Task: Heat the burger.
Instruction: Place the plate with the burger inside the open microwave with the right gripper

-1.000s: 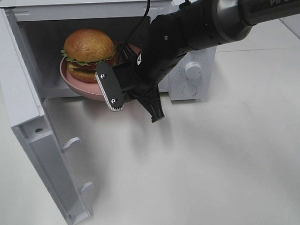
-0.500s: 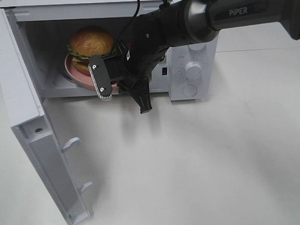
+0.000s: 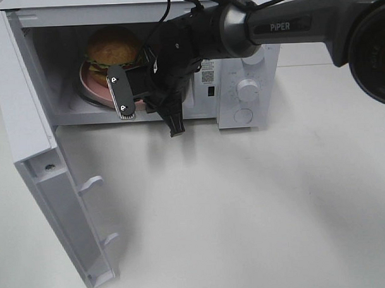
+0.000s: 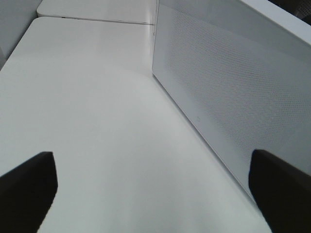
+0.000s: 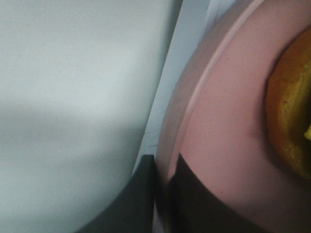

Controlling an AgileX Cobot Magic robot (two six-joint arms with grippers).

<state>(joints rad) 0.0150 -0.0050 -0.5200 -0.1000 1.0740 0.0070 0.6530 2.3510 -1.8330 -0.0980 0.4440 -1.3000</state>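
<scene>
The burger (image 3: 113,47), with a golden-brown bun and green lettuce, sits on a round pink plate (image 3: 88,81) inside the open microwave (image 3: 240,60). My right gripper (image 3: 154,96) reaches into the cavity from the right and is shut on the plate's near rim. In the right wrist view its dark fingers (image 5: 141,194) pinch the rim of the plate (image 5: 223,121), with the burger's bun (image 5: 291,121) at the edge. My left gripper (image 4: 153,194) is open and holds nothing, above the white table beside the microwave door (image 4: 233,87).
The microwave door (image 3: 41,162) stands swung open at the left, reaching toward the front of the table. Two knobs (image 3: 247,89) sit on the control panel at the right. The table is white.
My right gripper has carried the plate and burger back and to the left, from the cavity's mouth to deeper inside the microwave. The left gripper has not changed.
</scene>
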